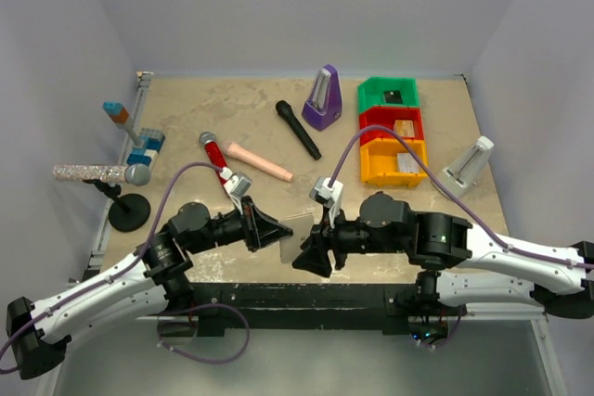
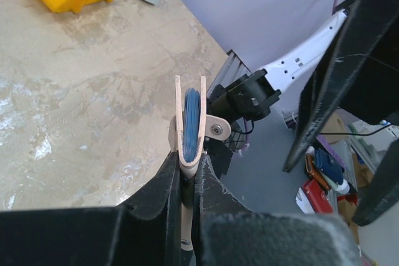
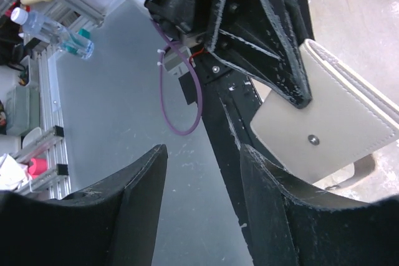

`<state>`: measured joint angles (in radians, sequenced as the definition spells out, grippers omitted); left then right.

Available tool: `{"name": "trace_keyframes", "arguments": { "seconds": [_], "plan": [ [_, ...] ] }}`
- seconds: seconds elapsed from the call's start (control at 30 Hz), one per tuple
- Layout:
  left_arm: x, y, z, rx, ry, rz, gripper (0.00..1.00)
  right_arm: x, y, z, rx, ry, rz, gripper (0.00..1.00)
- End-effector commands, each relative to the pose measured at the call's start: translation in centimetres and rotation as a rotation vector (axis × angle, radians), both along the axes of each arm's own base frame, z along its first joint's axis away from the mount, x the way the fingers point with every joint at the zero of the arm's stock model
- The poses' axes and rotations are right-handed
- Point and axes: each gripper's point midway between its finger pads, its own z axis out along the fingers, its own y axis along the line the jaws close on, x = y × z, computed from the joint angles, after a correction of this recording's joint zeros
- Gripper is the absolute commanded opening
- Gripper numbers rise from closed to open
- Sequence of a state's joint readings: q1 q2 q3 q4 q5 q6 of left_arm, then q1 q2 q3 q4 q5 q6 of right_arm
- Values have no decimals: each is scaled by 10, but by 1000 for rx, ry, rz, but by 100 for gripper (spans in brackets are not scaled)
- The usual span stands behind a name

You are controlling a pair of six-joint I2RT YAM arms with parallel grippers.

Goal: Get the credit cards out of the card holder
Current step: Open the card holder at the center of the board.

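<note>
Card holder (image 2: 190,116) pinched by left end effector (image 2: 189,165), right end effector (image 3: 204,154) beside.

Free to pass over bare table (image 1: 371,206) just beyond card holder (image 1: 295,232); blocked farther back by peach tube (image 1: 258,160), black microphone (image 1: 297,129), stacked bins (image 1: 394,162); crowded close by right gripper (image 1: 313,249)

Near table (image 1: 232,118) edge, card holder (image 1: 299,229) in left hand (image 1: 278,233), right hand (image 1: 309,250) just right, bins (image 1: 394,132) far behind (to the right)

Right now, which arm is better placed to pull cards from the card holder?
Right, probably: the right gripper is open and free beside the card holder, while the left gripper is shut on it.
</note>
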<state>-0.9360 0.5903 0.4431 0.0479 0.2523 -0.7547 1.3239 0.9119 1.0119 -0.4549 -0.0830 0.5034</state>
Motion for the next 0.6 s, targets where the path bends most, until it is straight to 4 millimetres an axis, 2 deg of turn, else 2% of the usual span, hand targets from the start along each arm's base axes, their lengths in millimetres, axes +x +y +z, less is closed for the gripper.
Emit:
{"name": "trace_keyframes", "arguments": {
  "seconds": [0.0,0.27,0.57],
  "plan": [
    [-12,-2,51,-147,-138,-82,0,1,-2,19,70,-19,-8,54],
    [-29,6,68,-256,-193,-176,0,6,-20,9,95,-16,-54,47],
    [-50,10,89,-377,-226,-315,0,9,-35,10,133,-12,-88,44]
  ]
}}
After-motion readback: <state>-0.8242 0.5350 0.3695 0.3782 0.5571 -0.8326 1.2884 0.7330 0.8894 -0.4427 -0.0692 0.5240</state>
